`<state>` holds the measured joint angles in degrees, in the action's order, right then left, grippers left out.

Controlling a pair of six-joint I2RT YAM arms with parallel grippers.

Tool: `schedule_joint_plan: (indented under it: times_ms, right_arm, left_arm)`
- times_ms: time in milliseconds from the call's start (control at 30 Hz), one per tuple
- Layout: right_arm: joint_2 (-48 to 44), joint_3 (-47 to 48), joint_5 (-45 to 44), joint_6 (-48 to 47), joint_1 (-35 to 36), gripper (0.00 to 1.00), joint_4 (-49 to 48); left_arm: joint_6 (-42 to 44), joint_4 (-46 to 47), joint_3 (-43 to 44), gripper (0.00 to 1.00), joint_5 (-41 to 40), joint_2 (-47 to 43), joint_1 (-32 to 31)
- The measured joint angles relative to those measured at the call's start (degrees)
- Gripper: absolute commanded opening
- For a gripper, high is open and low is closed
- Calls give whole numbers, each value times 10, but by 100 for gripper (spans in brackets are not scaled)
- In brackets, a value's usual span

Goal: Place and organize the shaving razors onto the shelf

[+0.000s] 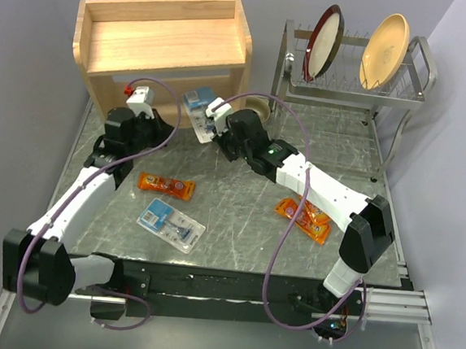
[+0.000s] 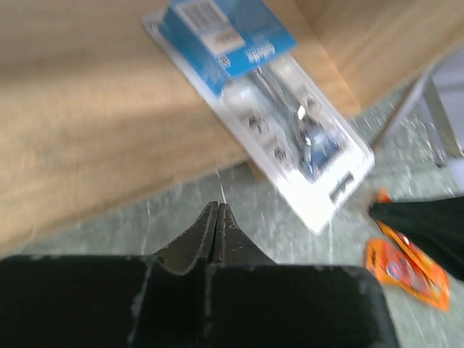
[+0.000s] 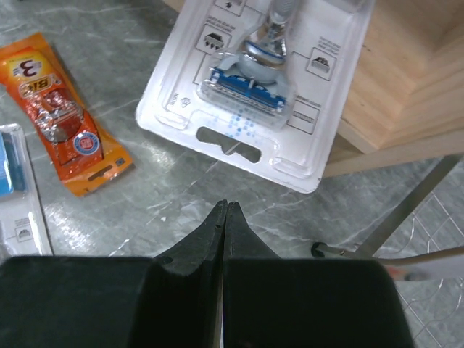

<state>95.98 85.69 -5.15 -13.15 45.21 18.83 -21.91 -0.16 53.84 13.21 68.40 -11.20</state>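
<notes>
Shaving razors lie scattered, and the one that matters now is a clear blister pack directly ahead of the right gripper. Its hang-hole end sits just beyond the fingertips. Its long axis runs away from them, leaning a little right, so the far card end lies on the bottom board of the shelf. The near end sticks out over the table.

The right gripper's fingers are pressed together and hold nothing. The left gripper is the same, closed and empty. For that one the pack lies ahead and off to the right, slanting across its line. I'd judge the right arm nearer and better lined up, since a straight push along the pack's length would slide it further in.

The pack is stiff, see-through moulded plastic over a blue-white card, with a silver and blue razor under a raised bubble. It looks slick enough to skate on the polished grey-green marbled top. The shelf is pale, matt wood with a square front edge that the pack may catch on.

To the right gripper's left lies a glossy, crinkly orange pack. Behind both grippers are a second blister pack and two more orange packs, none of them shelved.
</notes>
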Motion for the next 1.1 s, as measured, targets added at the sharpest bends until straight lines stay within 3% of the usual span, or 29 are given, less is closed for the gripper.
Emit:
schedule_joint_plan:
  times_ms: [267, 800, 833, 900, 1100]
  right_arm:
    - [-5, -21, -28, 0, -1, 0, -21]
    - [-6, -29, -47, 2, -5, 0, -45]
    - [-6, -29, -47, 2, -5, 0, -47]
    - [-6, -29, -46, 3, -5, 0, -47]
    - [-5, -28, -33, 9, -6, 0, -47]
  left_arm:
    - [-3, 52, 40, 1, -90, 83, -33]
    - [-8, 122, 123, 1, -168, 217, -90]
    - [-8, 122, 130, 1, -172, 224, -91]
    - [-7, 124, 140, 12, -181, 234, -93]
    - [3, 131, 141, 15, -192, 239, -94]
